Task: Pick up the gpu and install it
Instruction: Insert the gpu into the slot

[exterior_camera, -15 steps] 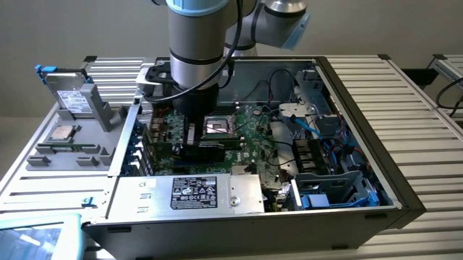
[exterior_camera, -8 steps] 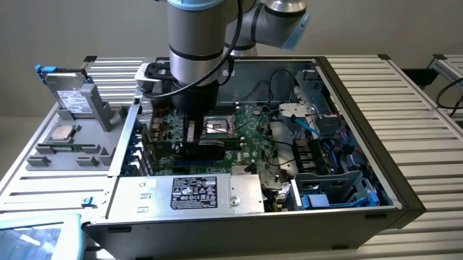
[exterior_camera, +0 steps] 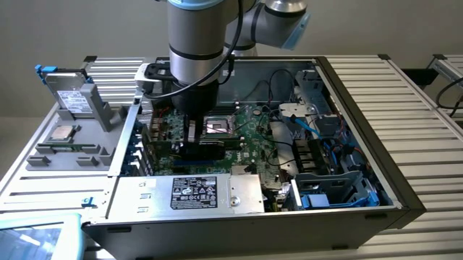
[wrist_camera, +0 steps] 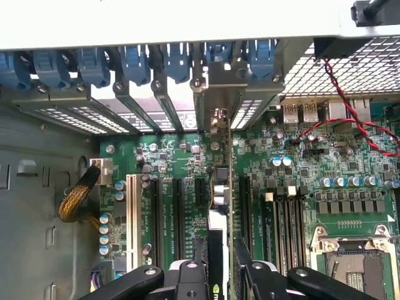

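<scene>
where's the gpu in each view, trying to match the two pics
Exterior view: the gpu stands on edge inside the open computer case, under the gripper, over the motherboard.
Wrist view: the gpu runs edge-on up the middle from between the gripper fingers to the rear slot brackets, its silver bracket end at the case wall.
Shared landmark: the empty CPU socket beside the card.

Plain grey wall (exterior_camera: 87, 27) behind the work area, evenly lit with no hard shadows. Ribbed aluminium-profile table (exterior_camera: 412, 103) spans the scene, its slats running across the exterior view. A second profile frame (exterior_camera: 445, 65) stands at the exterior view's right, separated by a dark gap.
</scene>
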Controlling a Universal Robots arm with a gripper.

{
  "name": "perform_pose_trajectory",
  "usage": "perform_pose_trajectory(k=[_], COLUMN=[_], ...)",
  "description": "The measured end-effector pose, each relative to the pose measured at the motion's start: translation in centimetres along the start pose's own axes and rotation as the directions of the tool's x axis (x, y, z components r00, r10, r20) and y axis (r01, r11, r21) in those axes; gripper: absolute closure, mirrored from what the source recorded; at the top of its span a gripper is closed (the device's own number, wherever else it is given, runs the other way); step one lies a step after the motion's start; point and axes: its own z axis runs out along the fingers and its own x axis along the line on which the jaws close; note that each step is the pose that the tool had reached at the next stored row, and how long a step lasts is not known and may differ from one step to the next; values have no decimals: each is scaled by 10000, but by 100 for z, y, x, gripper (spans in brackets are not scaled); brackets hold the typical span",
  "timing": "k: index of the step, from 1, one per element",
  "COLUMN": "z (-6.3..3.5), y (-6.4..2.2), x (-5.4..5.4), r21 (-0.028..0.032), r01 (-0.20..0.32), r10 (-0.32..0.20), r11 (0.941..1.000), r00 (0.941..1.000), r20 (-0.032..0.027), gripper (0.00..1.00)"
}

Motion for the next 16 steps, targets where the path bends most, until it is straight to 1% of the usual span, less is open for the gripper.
perform_pose_trajectory(k=[5,12,16], z=[36,53,71], y=[-4,-6,-6], x=[-2,-2,-1], r21=[0,2,-3], r01=[20,32,32], r10=[-20,-32,-32], r11=[10000,10000,10000], r00=[10000,10000,10000], r20=[-2,1,-10], gripper=[73,73,73])
